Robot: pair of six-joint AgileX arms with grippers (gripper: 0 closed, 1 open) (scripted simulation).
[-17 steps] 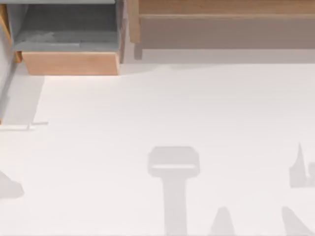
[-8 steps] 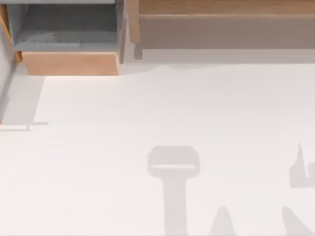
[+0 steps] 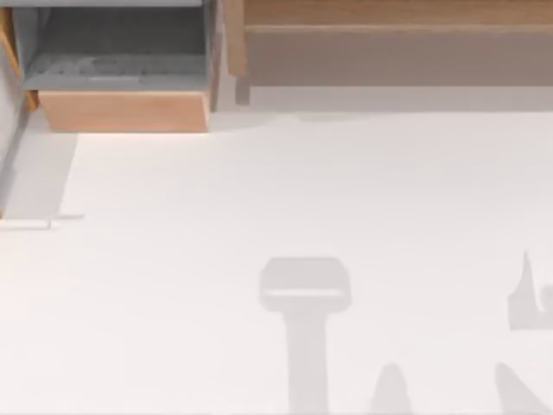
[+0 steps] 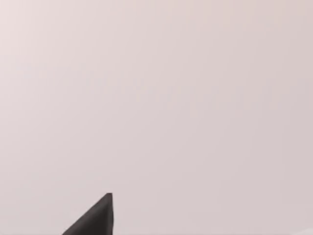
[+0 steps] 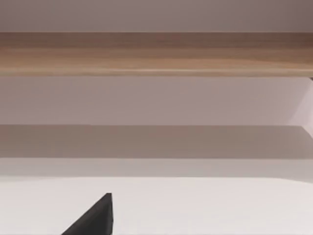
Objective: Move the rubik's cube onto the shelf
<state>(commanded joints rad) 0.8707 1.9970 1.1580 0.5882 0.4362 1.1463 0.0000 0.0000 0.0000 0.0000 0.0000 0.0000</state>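
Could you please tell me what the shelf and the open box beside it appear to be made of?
The shelf looks like light-brown matte wood, with faint grain along its ledge, over a grey-brown panel. The box seems similar wood at its front, with a grey, painted-looking interior. Being rendered, that is only how they look.

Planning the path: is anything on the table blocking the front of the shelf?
Nothing visible does. The table in front of the shelf is bare; the wooden box stands beside the shelf, to its left.
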